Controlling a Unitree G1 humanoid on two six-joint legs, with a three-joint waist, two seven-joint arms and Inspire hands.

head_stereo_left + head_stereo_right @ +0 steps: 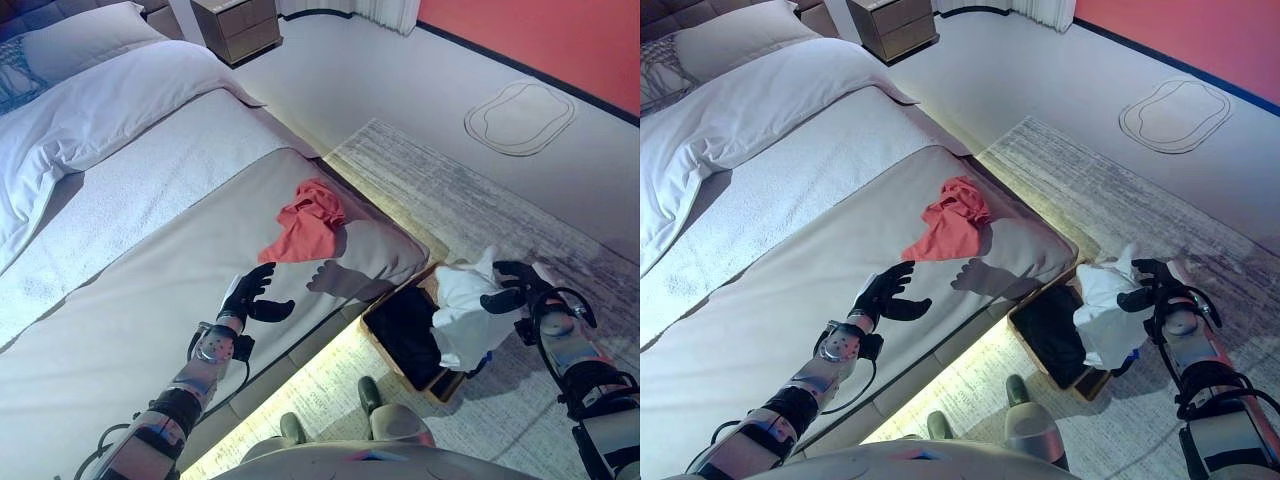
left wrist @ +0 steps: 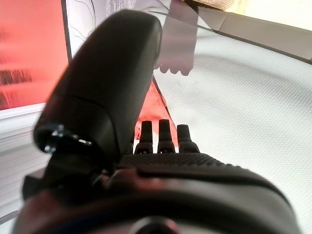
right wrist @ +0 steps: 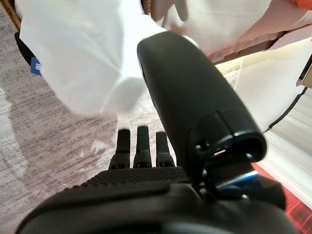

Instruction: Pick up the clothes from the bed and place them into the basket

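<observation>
A red garment [image 1: 305, 225] lies crumpled on the grey bed [image 1: 120, 330] near its foot corner; it also shows in the left wrist view [image 2: 157, 100]. My left hand [image 1: 255, 290] hovers open above the bed, a short way before the red garment, touching nothing. My right hand [image 1: 515, 288] is off the bed, above the basket [image 1: 385, 355] on the floor. Its fingers are straight and its thumb stands apart [image 3: 195, 87]. A white garment [image 1: 465, 310] hangs at its fingertips over the basket's far edge. Dark clothing [image 1: 405, 325] lies in the basket.
The basket stands on a grey rug [image 1: 480, 200] against the bed's foot corner. A white duvet [image 1: 100, 120] and a pillow [image 1: 90, 40] cover the head of the bed. A nightstand [image 1: 240, 25] stands beyond. A round floor mat [image 1: 520, 115] lies by the red wall.
</observation>
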